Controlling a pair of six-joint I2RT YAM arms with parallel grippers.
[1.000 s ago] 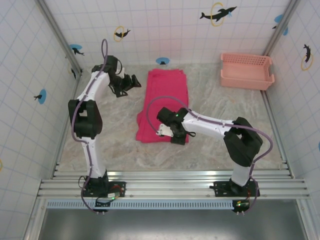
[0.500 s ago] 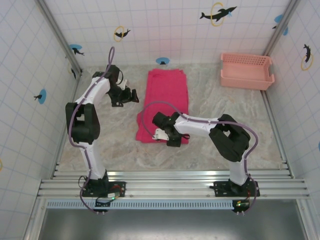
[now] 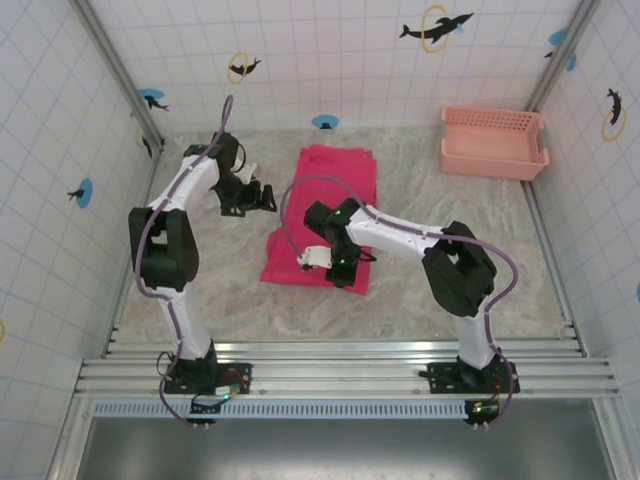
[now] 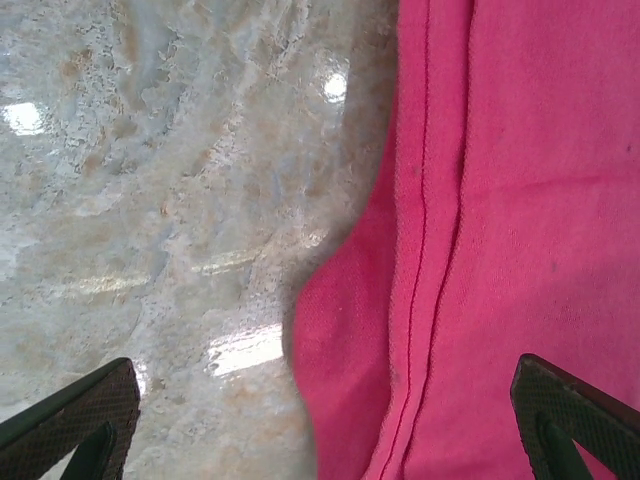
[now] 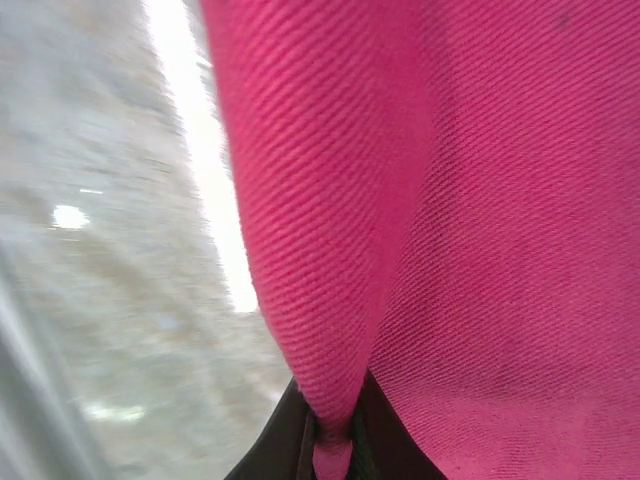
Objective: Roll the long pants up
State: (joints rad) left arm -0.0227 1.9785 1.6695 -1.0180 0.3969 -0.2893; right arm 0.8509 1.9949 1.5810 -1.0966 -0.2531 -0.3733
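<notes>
Cloth of the long pants lies in a folded strip along the middle of the table. The right claw pinches a fold of it (near end of the strip). The left claw hangs spread wide over the strip's left edge.

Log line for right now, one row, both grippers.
right gripper: shut on long pants, near end | left gripper: open, by their left edge

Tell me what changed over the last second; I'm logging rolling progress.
The right gripper, shut on the bright magenta-red cloth long pants, swung left, dragging their near end leftward. The left gripper, open, drifted slightly nearer. The pale pink latticed plastic basket stayed put.
</notes>
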